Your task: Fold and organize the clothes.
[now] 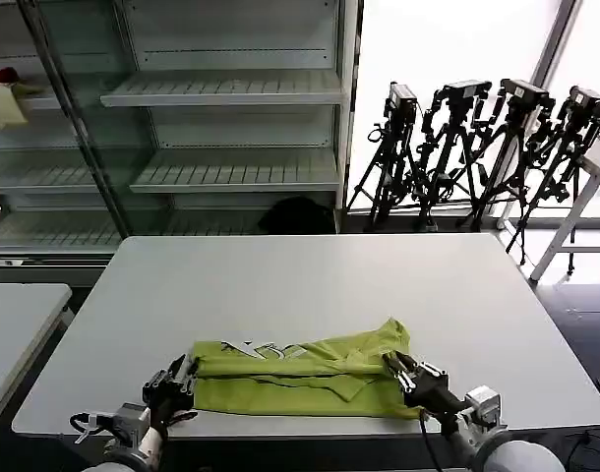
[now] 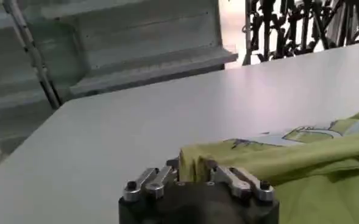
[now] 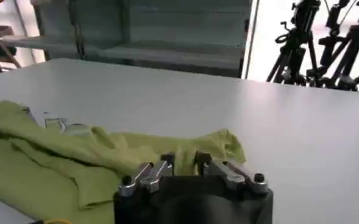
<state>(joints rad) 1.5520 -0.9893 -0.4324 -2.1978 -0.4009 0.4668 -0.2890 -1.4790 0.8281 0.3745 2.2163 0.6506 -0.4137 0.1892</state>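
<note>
The clothes, one lime yellow-green T-shirt (image 1: 300, 374), lie partly folded near the front edge of the white table (image 1: 300, 285), with a white print showing along the upper fold. My left gripper (image 1: 187, 369) is at the shirt's left end, shut on a bunched fold of the fabric (image 2: 193, 165). At the shirt's right end my right gripper (image 1: 393, 366) is shut on the cloth (image 3: 182, 159), which passes between its fingers. A raised hump of fabric (image 1: 393, 329) stands just beyond the right gripper.
Metal shelving (image 1: 221, 98) stands behind the table, with a cream-and-red bundle (image 1: 3, 98) on a left shelf. Several camera tripods (image 1: 477, 147) stand at the back right. A second table (image 1: 15, 324) sits at the left, and a small white one (image 1: 585, 197) at the right.
</note>
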